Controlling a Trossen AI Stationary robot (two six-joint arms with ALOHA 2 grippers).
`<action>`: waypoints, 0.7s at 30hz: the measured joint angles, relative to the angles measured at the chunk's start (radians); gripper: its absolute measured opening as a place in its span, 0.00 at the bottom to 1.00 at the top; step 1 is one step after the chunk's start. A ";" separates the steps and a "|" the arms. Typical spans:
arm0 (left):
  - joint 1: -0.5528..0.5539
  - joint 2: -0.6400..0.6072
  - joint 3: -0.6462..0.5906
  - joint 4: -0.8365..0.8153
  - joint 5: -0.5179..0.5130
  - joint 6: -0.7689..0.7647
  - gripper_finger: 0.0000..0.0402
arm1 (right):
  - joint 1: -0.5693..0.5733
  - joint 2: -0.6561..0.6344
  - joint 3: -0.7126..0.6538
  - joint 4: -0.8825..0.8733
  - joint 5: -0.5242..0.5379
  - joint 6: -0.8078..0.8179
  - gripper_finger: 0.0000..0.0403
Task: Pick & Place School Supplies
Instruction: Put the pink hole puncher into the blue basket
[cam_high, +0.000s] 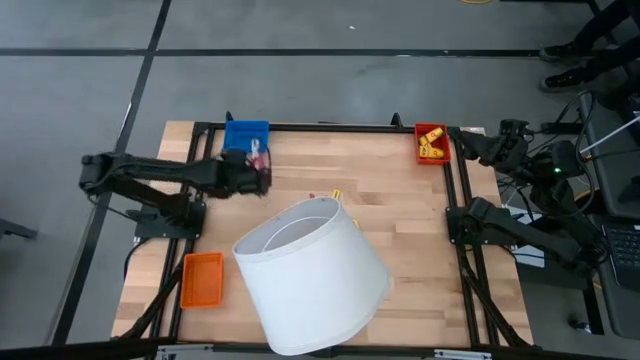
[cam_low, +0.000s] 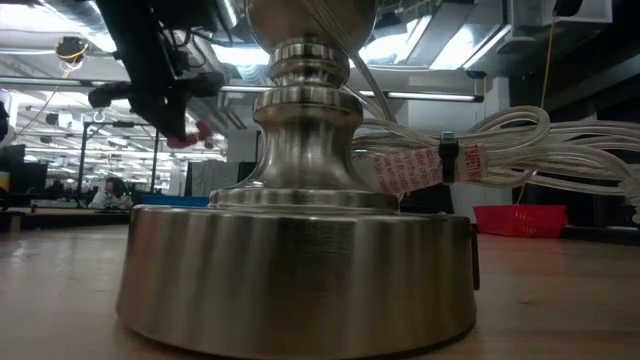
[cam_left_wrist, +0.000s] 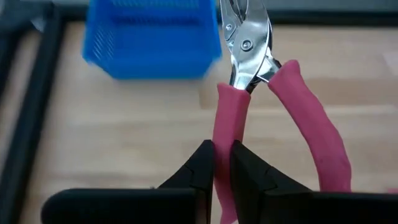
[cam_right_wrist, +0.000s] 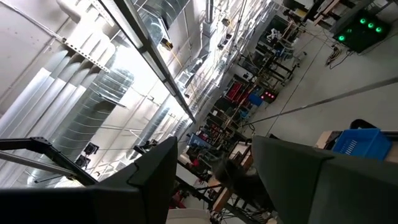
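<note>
My left gripper (cam_left_wrist: 221, 167) hovers just on the near side of the blue tray (cam_high: 246, 135) and is shut on a pink-handled plier-like tool (cam_left_wrist: 249, 93). The tool's metal head (cam_left_wrist: 247, 34) points toward the blue tray (cam_left_wrist: 155, 40). In the low view the gripper (cam_low: 165, 95) and a pink handle (cam_low: 192, 134) show high above the table. Yellow pieces (cam_high: 432, 145) lie in the red tray (cam_high: 419, 150). A small yellow piece (cam_high: 337, 193) lies on the wood. My right gripper (cam_right_wrist: 214, 180) is open, off the table's right edge, pointing about level across the room. My left gripper pinches one pink handle (cam_left_wrist: 227, 134) of the tool between its two fingertips (cam_left_wrist: 200, 165). The handle runs along the fingers, and the metal head sticks out beyond them. The other pink handle (cam_left_wrist: 311, 124) spreads free to the side. The tool is lifted clear of the table.
A big white lampshade (cam_high: 310, 275) lies tipped on the table's near middle. An orange tray (cam_high: 202, 278) sits near the left near corner. A metal lamp base (cam_low: 300, 250) with bundled white cord (cam_low: 500, 150) fills the low view. Bare wood (cam_high: 400, 200) lies between the trays.
</note>
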 joint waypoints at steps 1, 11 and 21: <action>0.035 -0.024 0.000 -0.001 0.001 0.053 0.06 | 0.000 0.000 0.000 0.000 0.001 -0.005 0.53; 0.449 -0.088 0.014 0.124 0.322 0.600 0.06 | 0.000 0.000 0.000 0.000 0.021 -0.013 0.53; 0.702 0.016 0.200 0.037 0.645 0.901 0.05 | 0.000 0.000 0.000 0.001 0.021 -0.016 0.53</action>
